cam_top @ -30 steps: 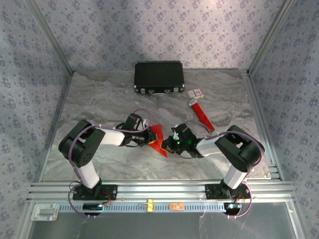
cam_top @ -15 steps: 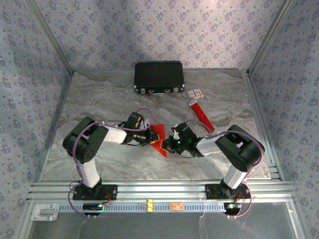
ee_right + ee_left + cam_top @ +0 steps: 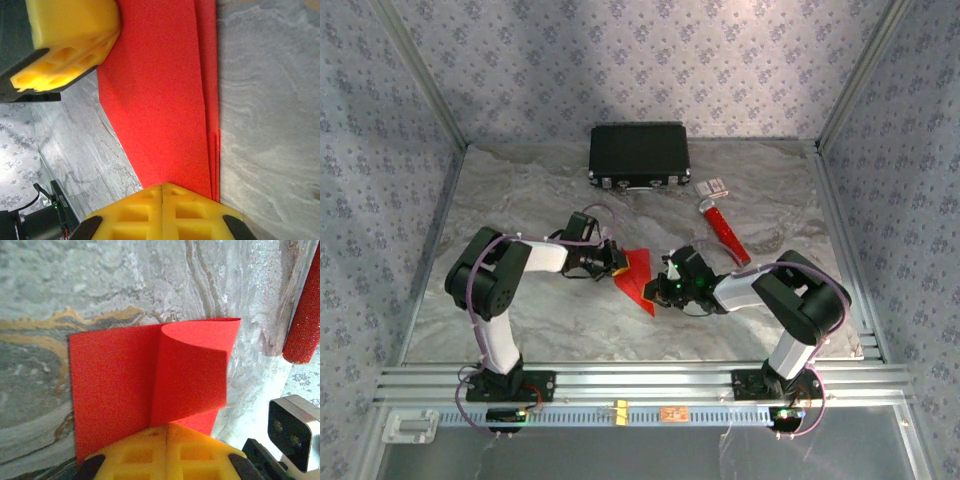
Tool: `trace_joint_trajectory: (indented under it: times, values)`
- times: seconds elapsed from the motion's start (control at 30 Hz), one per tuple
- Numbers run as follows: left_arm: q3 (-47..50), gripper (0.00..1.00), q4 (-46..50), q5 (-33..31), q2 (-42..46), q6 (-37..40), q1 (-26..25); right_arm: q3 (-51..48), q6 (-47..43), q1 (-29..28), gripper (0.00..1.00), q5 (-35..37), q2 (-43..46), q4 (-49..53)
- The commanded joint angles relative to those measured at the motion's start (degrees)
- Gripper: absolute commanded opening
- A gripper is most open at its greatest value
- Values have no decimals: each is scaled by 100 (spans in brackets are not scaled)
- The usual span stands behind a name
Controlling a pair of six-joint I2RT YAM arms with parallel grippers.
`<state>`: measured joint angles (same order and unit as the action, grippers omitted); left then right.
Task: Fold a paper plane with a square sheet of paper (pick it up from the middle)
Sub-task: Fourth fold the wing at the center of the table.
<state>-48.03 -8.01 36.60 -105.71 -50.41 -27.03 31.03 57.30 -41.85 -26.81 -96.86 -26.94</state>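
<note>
Red square sheet of paper (image 3: 636, 277): a folded, creased shape on the marble table (image 3: 520, 190), about mid-table, between the two grippers.
Long axis: runs far to near in the top view, leaning a little right at its near end.
Pointing: the shape narrows to a corner at the near end, aimed near and slightly right.
Folds: in the left wrist view one flap (image 3: 192, 370) curls up and over the flat layer; in the right wrist view several layers lie stacked along one straight edge (image 3: 212, 90).
Left gripper (image 3: 613, 263): at the sheet's left side, yellow fingers (image 3: 150, 455) pressed together on or just over the paper, with none between them, so it does not pinch the sheet.
Right gripper (image 3: 660, 291): at the sheet's near-right end, fingers (image 3: 185, 210) closed tight on the paper's edge.
Black case (image 3: 639, 155): at the far edge of the table, well apart from the sheet.
Red tube (image 3: 725, 230): lies to the right of the sheet, apart from it, slanting from far-left to near-right.
</note>
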Motion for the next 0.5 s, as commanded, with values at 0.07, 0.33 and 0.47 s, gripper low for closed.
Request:
trace_joint_trajectory:
  times: [0.07, 0.33, 0.47]
  values:
    - [-249, 6, 564, -690, -159, 361, 235, -220, -304, 51, 0, -3, -210, 1296]
    - [-51, 12, 353, -523, 468, 288, 198, -116, -679, 297, 0, -101, -81, 1761]
    - [170, 12, 118, -344, 791, 181, 22, -56, -860, 388, 0, -114, 13, 1924]
